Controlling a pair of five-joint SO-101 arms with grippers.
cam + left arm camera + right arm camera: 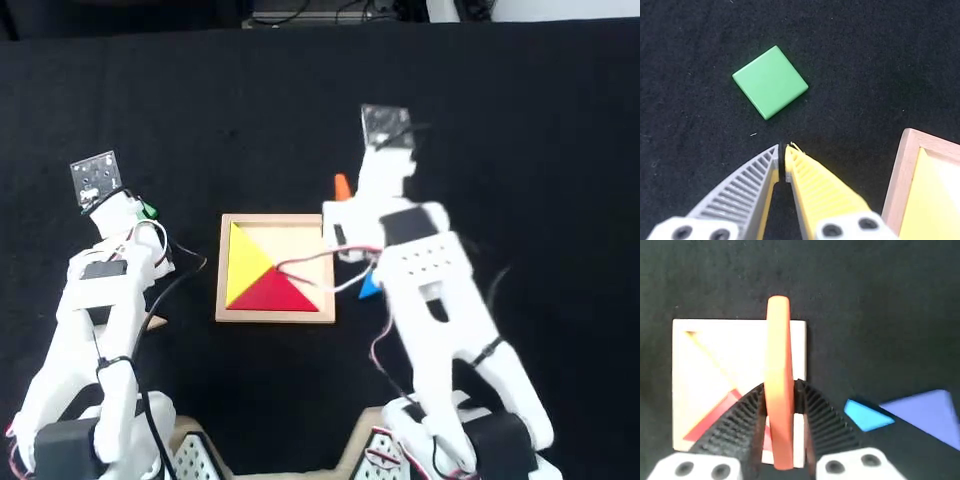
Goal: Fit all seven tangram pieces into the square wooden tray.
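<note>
The square wooden tray (223, 300) lies mid-table holding a yellow triangle (246, 262) and a red triangle (276, 294). My right gripper (781, 390) is shut on an orange piece (778, 365), held on edge above the tray (680, 390); the same orange piece (342, 186) pokes out beside the right arm in the high view. A light blue triangle (866, 415) and a purple triangle (927, 412) lie on the cloth to the tray's right. My left gripper (781, 148) is shut and empty, just short of a green square (770, 81), left of the tray's rim (900, 170).
Black cloth covers the table. The light blue triangle (368, 285) peeks from under the right arm. A small tan piece (155, 322) lies by the left arm. White arm bases stand at the near edge.
</note>
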